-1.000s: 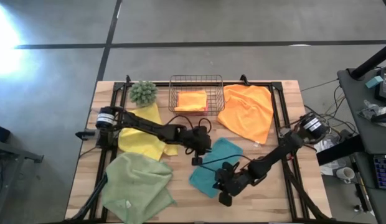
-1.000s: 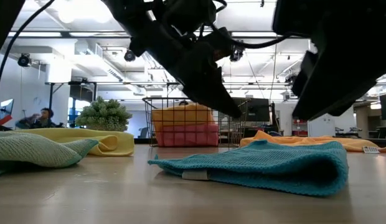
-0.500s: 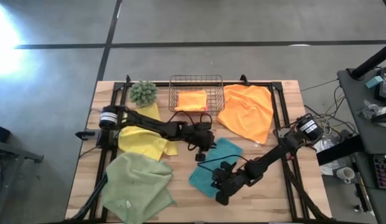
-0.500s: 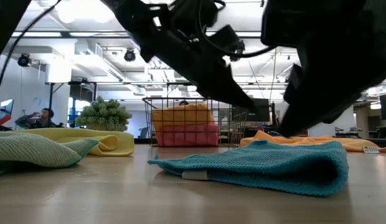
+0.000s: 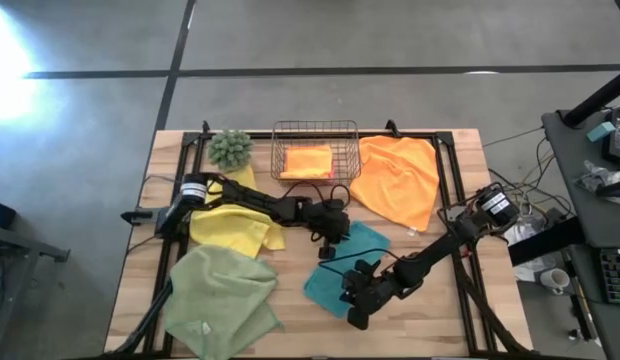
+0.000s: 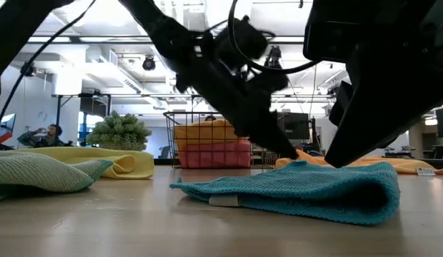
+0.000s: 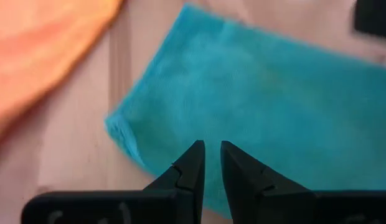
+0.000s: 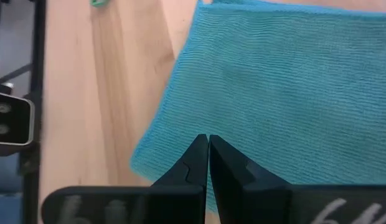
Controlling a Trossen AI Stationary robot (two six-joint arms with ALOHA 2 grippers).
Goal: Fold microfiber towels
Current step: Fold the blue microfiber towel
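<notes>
Wooden desk (image 5: 440,310) carries your folded teal towel (image 5: 342,268) near its front, soft and limp; take its corner. Left pincer (image 7: 209,163) hovers above, barely parted, empty; right pincer (image 8: 207,155) closed, empty.

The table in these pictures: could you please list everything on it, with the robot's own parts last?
Teal towel: one, folded, front middle, under both hands.
Orange towel: one, spread flat, back right.
Yellow towel: one, left, under the left arm.
Sage green towel: one, front left.
Wire basket: one, copper, back middle, holding a folded orange towel atop a pink one.
Spiky plant: one, green, back left.
Left hand: narrowly parted, empty, over the teal towel.
Right hand: shut, at the teal towel's edge.
</notes>
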